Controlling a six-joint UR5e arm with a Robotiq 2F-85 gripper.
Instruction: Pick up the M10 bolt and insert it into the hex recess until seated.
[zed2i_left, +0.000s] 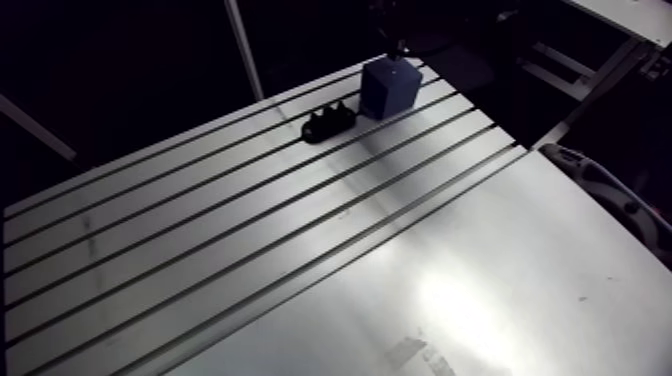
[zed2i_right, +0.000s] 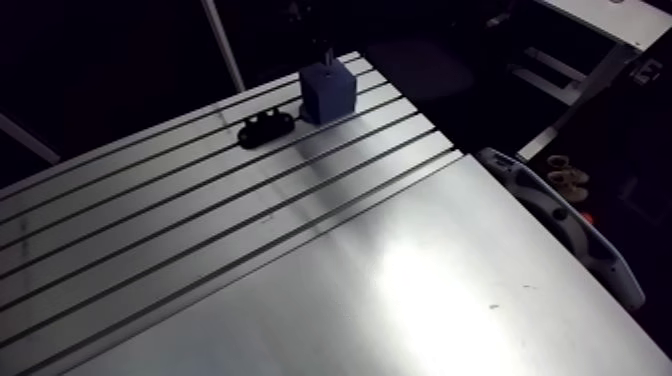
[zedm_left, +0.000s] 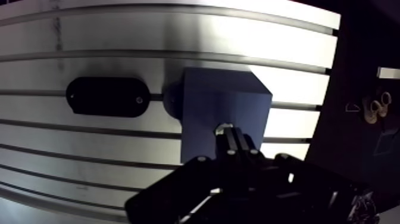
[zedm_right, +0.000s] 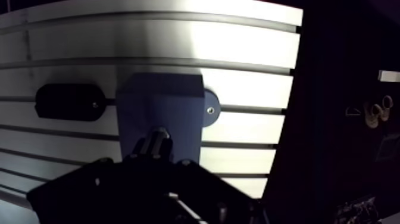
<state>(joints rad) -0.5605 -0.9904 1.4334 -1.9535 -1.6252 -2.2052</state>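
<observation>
M10 bolt (zedm_left: 224, 127), pinched between the near-closed fingers (zedm_left: 230, 143), is held against the top of the blue block (zedm_left: 205, 101) on the table (zedm_left: 297, 89), probably aligned with its hidden hex recess.

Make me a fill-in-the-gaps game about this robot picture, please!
The block under the pincer is coloured ___. The black holder lies on the slotted ___. The pincer is shut on a shiny ___.
Missing words: blue; table; bolt.
</observation>
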